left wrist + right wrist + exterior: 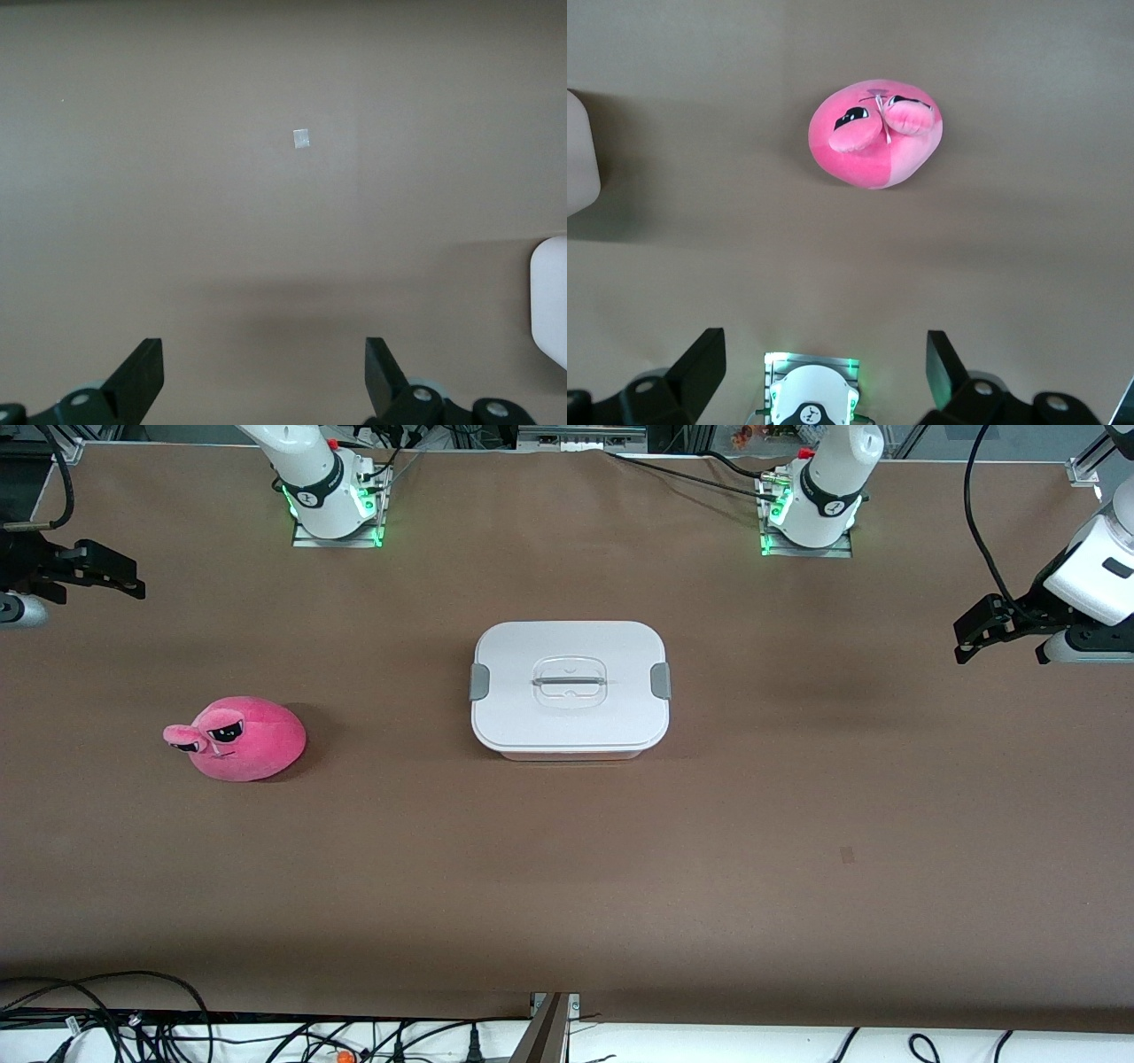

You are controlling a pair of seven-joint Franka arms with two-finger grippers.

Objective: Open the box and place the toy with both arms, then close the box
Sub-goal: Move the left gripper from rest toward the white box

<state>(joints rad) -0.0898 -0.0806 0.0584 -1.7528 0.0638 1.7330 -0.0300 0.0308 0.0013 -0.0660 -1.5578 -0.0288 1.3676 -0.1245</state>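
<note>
Start state, nothing done yet. Box [570,689] at table centre, white lid fully seated, grey side clips [479,682] at both short ends down against the tub, clear recessed handle [568,681] across the lid middle; only a white corner of it caught at the edge of each wrist view. Pink plush toy [236,738] with black half-closed eyes lying on the bare brown table [797,824] toward the right arm's end, well apart from the box and slightly nearer the front camera than it, face turned away from the box. Left gripper [265,376] raised at the left arm's end of the table, jaws spread wide, holding nothing, only bare tabletop and a small pale square mark [301,139] below it. Right gripper [826,372] raised at the right arm's end, jaws likewise wide apart and empty, wrist camera looking down on the toy. Both arms parked outboard, probably to leave box and toy unobstructed. Layout suits a split: right arm closest to the toy, clips at the two ends reachable one per arm. Likely first step: release clips, lift lid by the handle. Lid still on, toy still out, closing not yet relevant.
</note>
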